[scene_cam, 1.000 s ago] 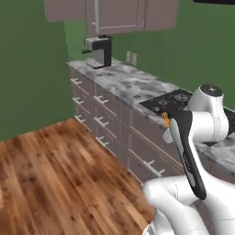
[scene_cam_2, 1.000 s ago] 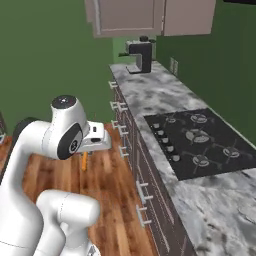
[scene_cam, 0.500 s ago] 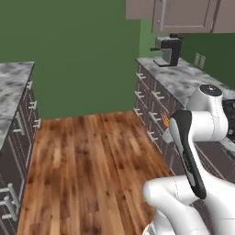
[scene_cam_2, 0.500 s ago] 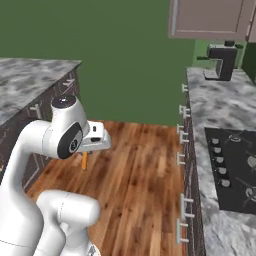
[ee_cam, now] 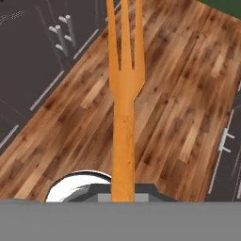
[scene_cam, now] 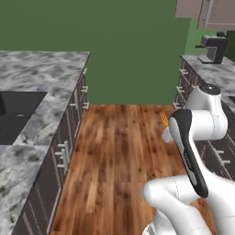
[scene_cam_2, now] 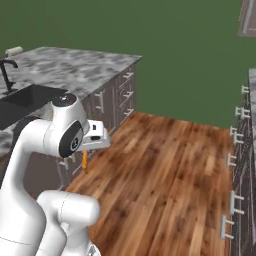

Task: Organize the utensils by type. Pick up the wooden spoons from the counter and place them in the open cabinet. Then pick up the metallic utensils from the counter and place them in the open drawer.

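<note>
Carrying one orange fork (ee_cam: 124, 94), gripper (ee_cam: 123, 184) clamped on handle, above wood floor (ee_cam: 179, 117); three tines.

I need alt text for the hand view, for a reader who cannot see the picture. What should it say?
An orange fork is held in the gripper and points away from the camera, its tines toward the top of the picture. Behind it lies a wooden plank floor, with dark cabinet fronts with pale handles at the upper left.

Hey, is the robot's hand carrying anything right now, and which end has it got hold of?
Yes. The hand grips an orange fork by the lower end of its handle, with the tines pointing away over the wood floor.
</note>
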Controlling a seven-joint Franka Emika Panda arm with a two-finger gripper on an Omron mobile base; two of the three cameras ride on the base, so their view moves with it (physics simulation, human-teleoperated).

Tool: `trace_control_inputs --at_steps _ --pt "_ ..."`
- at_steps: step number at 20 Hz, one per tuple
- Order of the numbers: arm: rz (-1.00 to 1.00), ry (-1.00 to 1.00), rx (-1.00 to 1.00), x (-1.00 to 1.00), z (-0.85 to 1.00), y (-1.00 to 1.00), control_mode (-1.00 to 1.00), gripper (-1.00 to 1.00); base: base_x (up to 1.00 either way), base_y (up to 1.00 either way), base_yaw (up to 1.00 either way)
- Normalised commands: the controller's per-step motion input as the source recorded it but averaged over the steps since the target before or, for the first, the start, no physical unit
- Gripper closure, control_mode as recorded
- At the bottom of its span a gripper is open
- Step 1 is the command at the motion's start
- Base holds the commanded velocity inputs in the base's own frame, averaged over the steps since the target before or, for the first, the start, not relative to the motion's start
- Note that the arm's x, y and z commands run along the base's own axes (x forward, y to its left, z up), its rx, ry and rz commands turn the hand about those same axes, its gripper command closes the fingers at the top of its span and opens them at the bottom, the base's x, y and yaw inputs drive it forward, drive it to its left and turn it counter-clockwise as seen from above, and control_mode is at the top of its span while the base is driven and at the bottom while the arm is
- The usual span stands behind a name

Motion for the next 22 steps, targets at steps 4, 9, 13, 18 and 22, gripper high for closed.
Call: trace_control_inputs --at_steps 4,9,13,18,22 --pt "0.00 0.00 0.00 0.00 0.00 0.00 1.00 1.00 -0.69 1.00 0.26" --pt "0.00 0.00 0.00 0.00 0.00 0.00 1.00 1.00 -0.88 0.55 0.29" --pt "0.00 0.00 0.00 0.00 0.00 0.00 1.00 1.00 -0.95 0.08 0.36" --pt "0.00 0.00 0.00 0.00 0.00 0.00 1.00 1.00 -0.88 0.01 0.37" --pt "0.00 0.00 0.00 0.00 0.00 0.00 1.00 1.00 -0.76 0.24 0.41"
